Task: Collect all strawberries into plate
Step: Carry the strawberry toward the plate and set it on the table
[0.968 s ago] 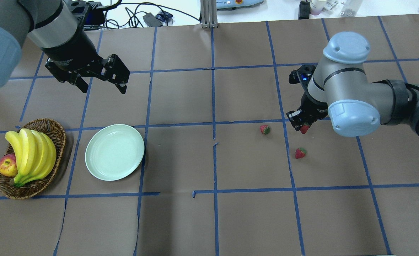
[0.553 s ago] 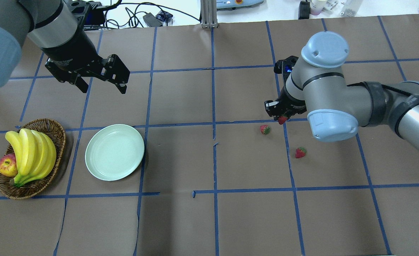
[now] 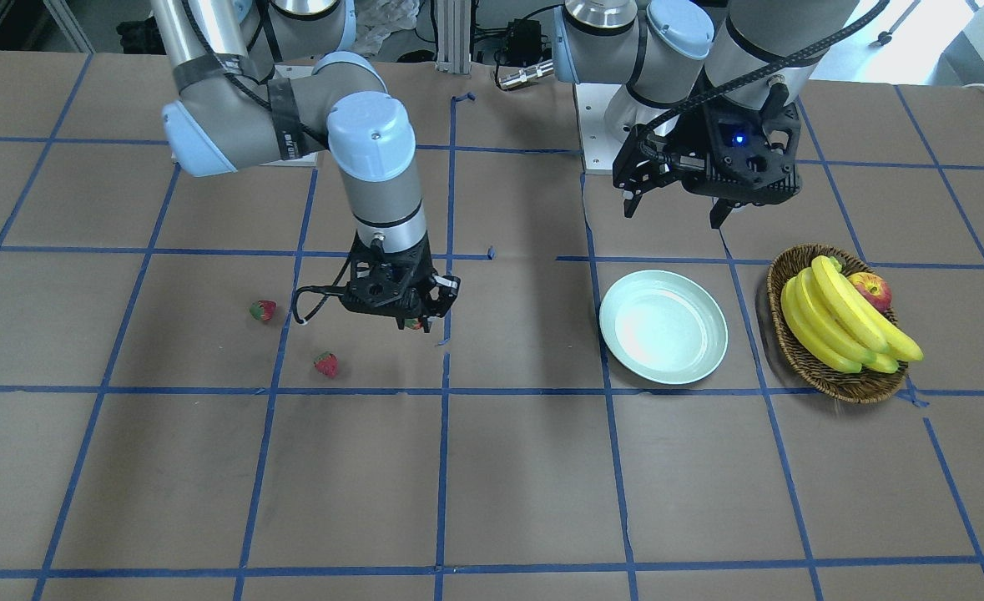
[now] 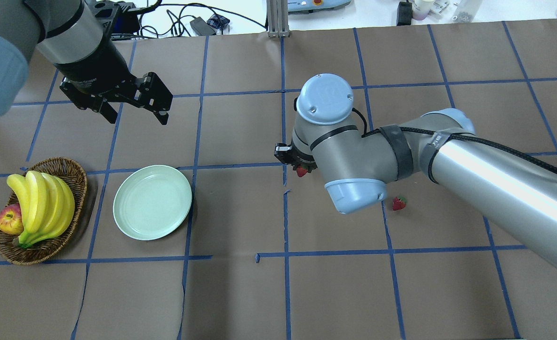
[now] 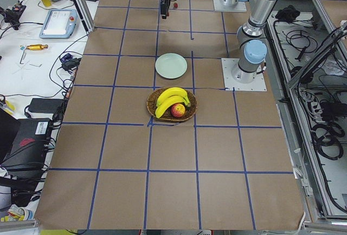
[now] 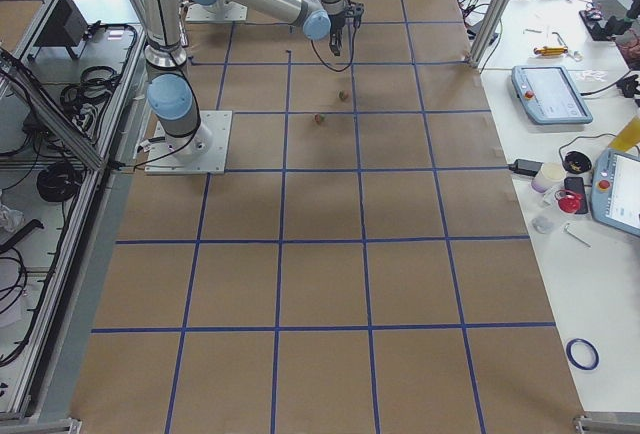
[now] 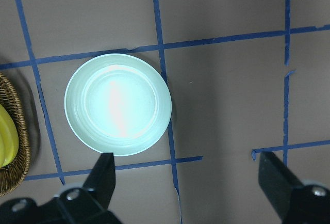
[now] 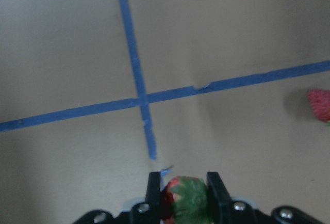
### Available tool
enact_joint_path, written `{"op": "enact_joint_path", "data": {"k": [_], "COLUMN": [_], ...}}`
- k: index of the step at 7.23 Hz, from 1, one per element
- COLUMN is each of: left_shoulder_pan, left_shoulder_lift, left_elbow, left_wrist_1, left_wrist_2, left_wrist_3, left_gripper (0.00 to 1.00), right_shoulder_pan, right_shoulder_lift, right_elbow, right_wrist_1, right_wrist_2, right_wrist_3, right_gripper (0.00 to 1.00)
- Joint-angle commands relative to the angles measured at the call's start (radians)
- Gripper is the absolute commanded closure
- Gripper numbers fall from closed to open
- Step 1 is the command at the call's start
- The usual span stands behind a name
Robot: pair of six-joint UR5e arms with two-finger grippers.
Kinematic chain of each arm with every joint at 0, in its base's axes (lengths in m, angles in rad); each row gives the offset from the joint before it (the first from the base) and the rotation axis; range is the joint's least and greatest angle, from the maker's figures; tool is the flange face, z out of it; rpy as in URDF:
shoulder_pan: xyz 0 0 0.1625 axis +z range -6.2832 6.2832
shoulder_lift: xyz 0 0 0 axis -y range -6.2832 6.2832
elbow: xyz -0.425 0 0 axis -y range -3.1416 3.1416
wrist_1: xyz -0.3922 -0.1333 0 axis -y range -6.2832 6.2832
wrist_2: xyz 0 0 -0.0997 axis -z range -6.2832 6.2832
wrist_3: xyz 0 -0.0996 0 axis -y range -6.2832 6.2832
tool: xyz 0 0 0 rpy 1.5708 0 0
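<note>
My right gripper (image 4: 299, 168) is shut on a strawberry (image 4: 302, 172) and hangs above the table's middle, right of the plate (image 4: 152, 202). The right wrist view shows this strawberry (image 8: 186, 199) pinched between the fingers (image 8: 153, 190). Two more strawberries lie on the paper, one farther out (image 3: 263, 310) and one nearer the gripper (image 3: 325, 364). In the overhead view only one of them (image 4: 399, 203) shows; my arm covers the other. The pale mint plate (image 3: 663, 326) holds nothing. My left gripper (image 4: 136, 114) hovers open beyond the plate, which lies below it (image 7: 117, 104).
A wicker basket (image 4: 77, 177) with bananas (image 4: 42, 203) and an apple (image 4: 9, 221) stands left of the plate. Blue tape lines grid the brown paper. Cables and gear lie past the far table edge (image 4: 188, 23).
My right arm has swung leftward, carrying the strawberry from near the other two to the table's middle. The left arm has stayed where it was.
</note>
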Motion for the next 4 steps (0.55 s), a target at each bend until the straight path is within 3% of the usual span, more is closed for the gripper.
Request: {"op": "enact_joint_path", "data": {"k": [1, 4], "left_shoulder_pan": [0.0, 0.0], "left_shoulder_lift": [0.0, 0.0], "left_elbow": [0.0, -0.001], "left_wrist_1": [0.0, 0.0], "left_wrist_2": [0.001, -0.001], "left_wrist_3": [0.002, 0.002], "left_gripper": [0.0, 0.0], "right_shoulder_pan": [0.131, 0.159], "right_shoulder_lift": [0.071, 0.185], "right_elbow": [-0.047, -0.072], "right_wrist_1": [-0.004, -0.045], "right_wrist_2": [-0.028, -0.028], "right_wrist_3": [0.121, 0.138], "right_gripper": [1.0, 1.0]}}
